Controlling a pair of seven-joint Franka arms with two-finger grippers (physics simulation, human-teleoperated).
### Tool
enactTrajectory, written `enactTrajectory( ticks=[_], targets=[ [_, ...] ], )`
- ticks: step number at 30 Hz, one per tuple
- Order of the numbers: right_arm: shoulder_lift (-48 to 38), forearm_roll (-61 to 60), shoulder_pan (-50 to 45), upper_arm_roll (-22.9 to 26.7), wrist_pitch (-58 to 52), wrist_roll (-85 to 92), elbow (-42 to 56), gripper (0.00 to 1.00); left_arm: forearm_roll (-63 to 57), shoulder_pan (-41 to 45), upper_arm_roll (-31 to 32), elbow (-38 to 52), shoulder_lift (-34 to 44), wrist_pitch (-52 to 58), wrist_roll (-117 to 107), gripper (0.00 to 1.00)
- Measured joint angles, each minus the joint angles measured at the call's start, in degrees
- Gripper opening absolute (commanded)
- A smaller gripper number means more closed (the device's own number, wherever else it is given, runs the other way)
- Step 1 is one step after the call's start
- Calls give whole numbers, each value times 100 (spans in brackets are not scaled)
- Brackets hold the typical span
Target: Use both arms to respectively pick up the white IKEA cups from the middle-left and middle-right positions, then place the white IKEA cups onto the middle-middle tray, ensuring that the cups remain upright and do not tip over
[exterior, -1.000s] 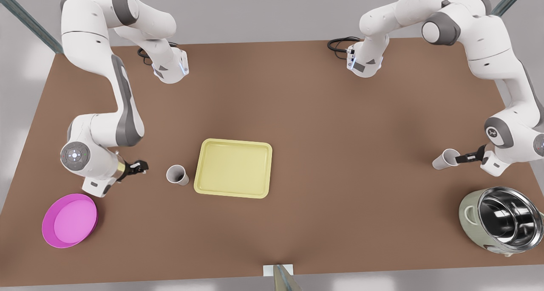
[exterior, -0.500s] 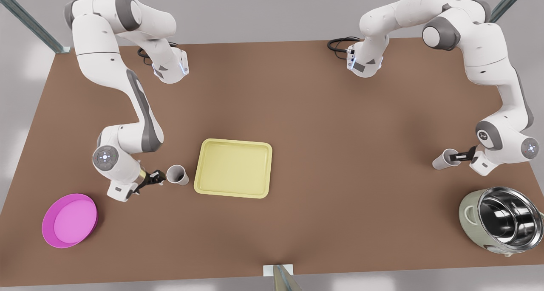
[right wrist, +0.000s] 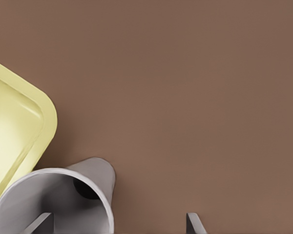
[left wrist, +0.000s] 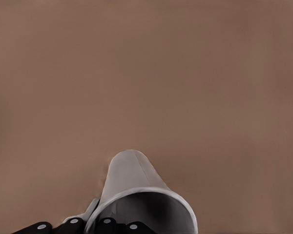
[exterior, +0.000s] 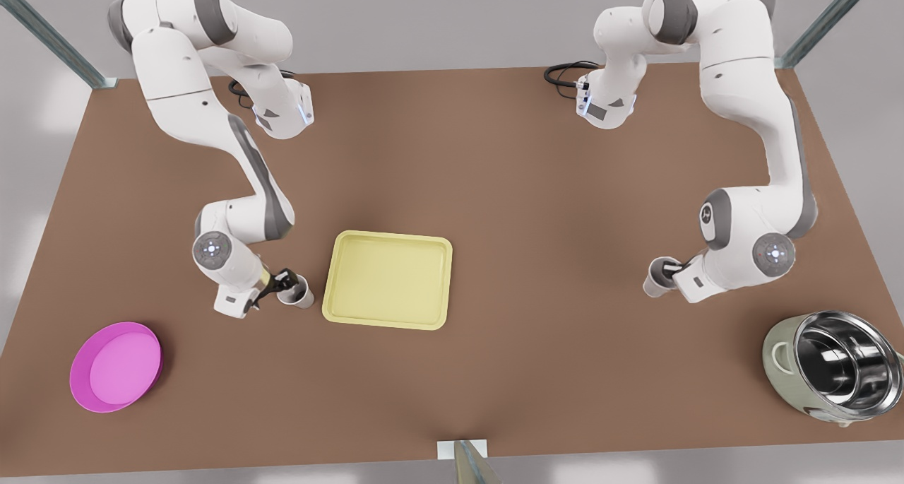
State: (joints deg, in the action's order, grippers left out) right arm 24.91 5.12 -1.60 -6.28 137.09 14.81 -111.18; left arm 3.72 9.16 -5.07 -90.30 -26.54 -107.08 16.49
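Note:
The pale yellow tray [exterior: 388, 279] lies mid-table. One white cup [exterior: 302, 295] stands just off the tray's edge on the front view's left. My right gripper [exterior: 288, 280] is at its rim, open. In the right wrist view the cup [right wrist: 95, 178] has one finger inside it and the other well outside, with the tray [right wrist: 14, 126] beside it. On the front view's right, my left gripper [exterior: 672, 266] is shut on the second cup [exterior: 657, 279]. In the left wrist view that cup [left wrist: 136, 190] sits upright against my left gripper [left wrist: 95, 223], whose black fingers clamp the rim.
A round magenta dish [exterior: 116, 366] sits at the near corner on the front view's left. A steel-lined pot [exterior: 833, 366] stands at the near corner on the front view's right. Both arm bases and a black cable [exterior: 565, 71] are along the far edge.
My right gripper has edged a short way closer to the cup beside the tray. My left gripper has carried its cup toward the front view's left, closer to the tray.

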Motion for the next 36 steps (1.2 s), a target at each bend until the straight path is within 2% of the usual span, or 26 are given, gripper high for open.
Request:
enactTrajectory(
  ticks=[3,5,7,8,10,11,13,16,18,23,27,28,30,31,36],
  targets=[
    [106,1,9,-4,116,-1,6,100,253,642,1136,588,-366,118,-806,21],
    [223,4,11,-4,173,-1,37,100,327,1348,1343,1287,-946,71,-1487,21],
    [303,6,16,-5,228,1,34,100,371,1778,1396,1532,-1296,-180,-2203,21],
    [334,7,23,-5,259,2,18,93,384,1918,1404,1578,-1423,-358,-2560,21],
    [370,5,33,-5,318,11,-4,69,311,2227,1401,1967,-1815,-706,-3281,21],
    [379,4,40,-5,344,18,-8,61,237,2354,1402,2261,-2045,-846,-3639,21],
    [395,4,51,-5,385,39,-5,55,139,2504,1402,2724,-2400,-1066,-4308,21],
    [433,4,36,-4,425,74,16,42,72,2673,1417,2919,-2689,-1286,-5186,21],
    [439,-10,13,-5,442,109,29,22,59,2784,1428,2924,-2797,-1375,-5696,21],
    [388,-25,29,-56,434,198,236,21,78,2897,1512,2926,-3005,-1496,-6749,21],
    [278,-25,48,-477,416,270,516,21,86,2922,1525,2942,-3095,-1555,-7399,23],
    [267,-25,41,-610,413,313,575,21,89,2924,1525,2943,-3099,-1566,-7537,33],
    [270,-22,21,-840,408,444,645,21,101,2925,1526,2944,-3117,-1591,-7785,73],
    [283,-21,1,-925,406,528,662,21,112,2925,1526,2944,-3123,-1607,-7895,85],
    [331,-25,-88,-1139,341,1080,614,21,169,2925,1525,2939,-3129,-1686,-8331,100]
  ],
)
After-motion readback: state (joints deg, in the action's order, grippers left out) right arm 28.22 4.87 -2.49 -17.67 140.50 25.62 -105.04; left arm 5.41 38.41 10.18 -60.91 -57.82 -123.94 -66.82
